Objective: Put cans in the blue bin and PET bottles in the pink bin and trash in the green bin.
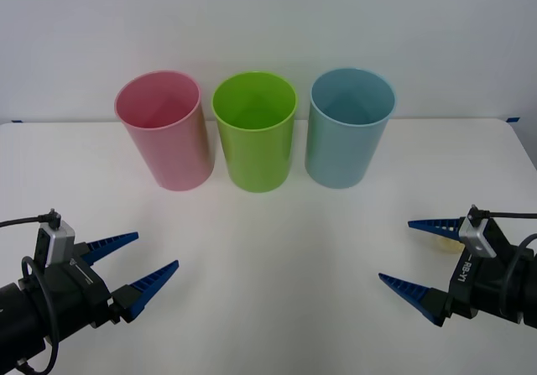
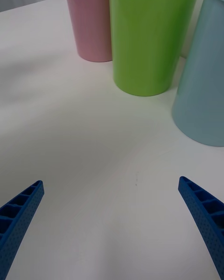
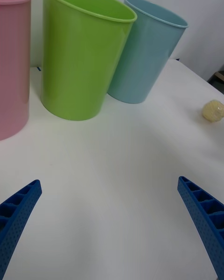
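Three round bins stand in a row at the back of the table: the pink bin (image 1: 164,132), the green bin (image 1: 254,136) and the blue bin (image 1: 348,132). The trash (image 3: 212,111), a small pale yellow lumpy ball, lies on the table at the right. From the front the trash (image 1: 444,238) peeks out beside my right gripper's far finger, which partly hides it. My right gripper (image 1: 397,251) hovers low at the front right, open and holding nothing. At the front left my left gripper (image 1: 155,252) is open too, with nothing between its fingers. Cans and PET bottles are out of view.
The white table (image 1: 268,249) stretches bare between the two grippers and the bins. A pale wall rises right behind the bins. Seen from the right wrist, the green bin (image 2: 147,37) and blue bin (image 2: 205,84) stand close ahead.
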Available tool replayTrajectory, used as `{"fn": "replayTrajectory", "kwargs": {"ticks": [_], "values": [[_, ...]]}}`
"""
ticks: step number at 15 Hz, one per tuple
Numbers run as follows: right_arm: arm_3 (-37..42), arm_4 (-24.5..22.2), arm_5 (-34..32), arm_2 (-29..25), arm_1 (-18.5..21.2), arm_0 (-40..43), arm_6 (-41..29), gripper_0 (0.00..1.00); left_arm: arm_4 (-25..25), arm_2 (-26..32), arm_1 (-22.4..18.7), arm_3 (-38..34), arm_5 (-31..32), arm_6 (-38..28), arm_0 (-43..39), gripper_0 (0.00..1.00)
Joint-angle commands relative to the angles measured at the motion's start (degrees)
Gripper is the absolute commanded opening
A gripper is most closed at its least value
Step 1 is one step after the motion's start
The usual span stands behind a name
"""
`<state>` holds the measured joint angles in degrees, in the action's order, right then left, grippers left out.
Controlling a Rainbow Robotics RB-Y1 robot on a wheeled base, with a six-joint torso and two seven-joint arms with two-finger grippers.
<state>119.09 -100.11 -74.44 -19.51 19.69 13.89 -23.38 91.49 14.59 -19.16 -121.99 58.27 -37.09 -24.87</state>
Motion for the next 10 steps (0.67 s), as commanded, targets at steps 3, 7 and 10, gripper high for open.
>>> {"fn": "replayTrajectory", "kwargs": {"ticks": [3,7,10], "values": [[0.0,0.0,0.0,0.0,0.0,0.0,0.0,1.00,0.0,0.0,0.0,0.0,0.0,0.0,0.0,1.00],[0.4,0.0,-0.1,-0.4,-0.2,0.4,-0.1,1.00,0.0,0.0,0.0,0.0,0.0,0.0,0.0,1.00],[5.5,-1.7,-0.3,-3.4,2.5,0.4,-4.0,1.00,0.0,0.0,0.0,0.0,0.0,0.0,0.0,1.00]]}}
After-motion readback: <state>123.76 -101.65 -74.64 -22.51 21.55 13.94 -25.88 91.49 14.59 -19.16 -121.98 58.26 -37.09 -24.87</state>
